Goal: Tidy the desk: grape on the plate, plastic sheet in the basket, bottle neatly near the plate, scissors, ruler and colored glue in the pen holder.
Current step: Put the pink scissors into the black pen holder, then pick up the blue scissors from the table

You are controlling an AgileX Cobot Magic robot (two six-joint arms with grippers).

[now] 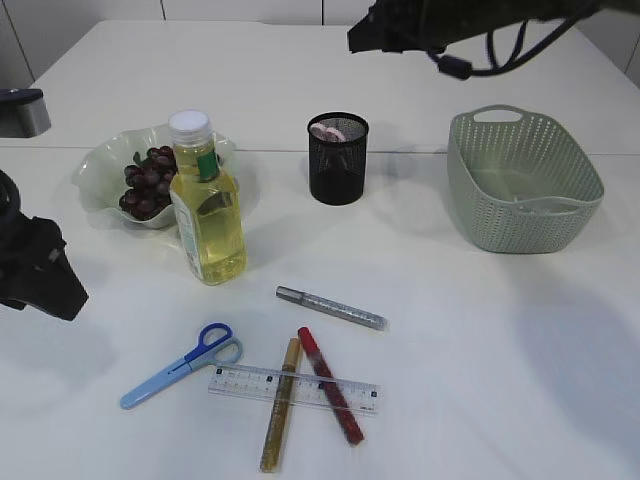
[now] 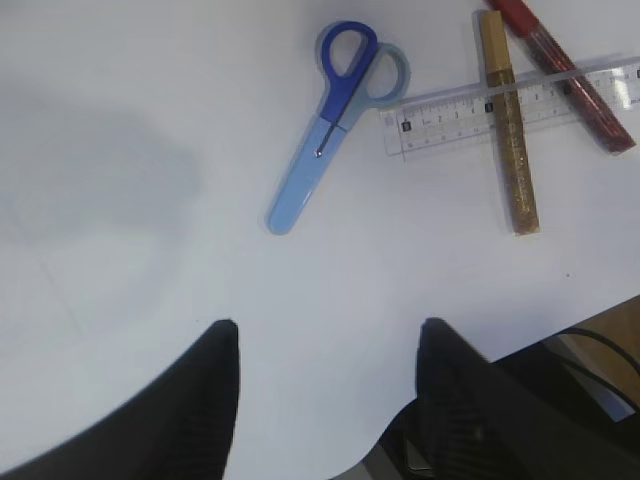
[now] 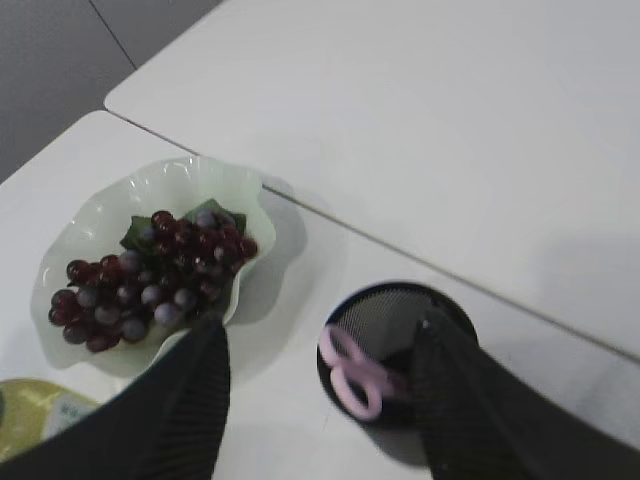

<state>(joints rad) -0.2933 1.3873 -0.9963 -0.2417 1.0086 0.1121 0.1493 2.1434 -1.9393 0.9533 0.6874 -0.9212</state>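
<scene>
Dark grapes (image 1: 148, 182) lie on the pale green plate (image 1: 100, 165), and the yellow bottle (image 1: 207, 215) stands upright just right of it. Pink scissors (image 3: 350, 370) stand in the black mesh pen holder (image 1: 338, 165). My right gripper (image 3: 322, 325) hangs open above the holder and holds nothing. Blue scissors (image 2: 320, 150), a clear ruler (image 2: 440, 120), a gold glue stick (image 2: 510, 130) and a red one (image 2: 570, 70) lie near the front, with a silver one (image 1: 330, 308) behind them. My left gripper (image 2: 328, 325) hovers open over bare table left of these. No plastic sheet shows.
The green perforated basket (image 1: 525, 180) stands at the right. A seam between two table tops runs behind the plate and holder. The front table edge lies close under the left gripper (image 1: 55, 285).
</scene>
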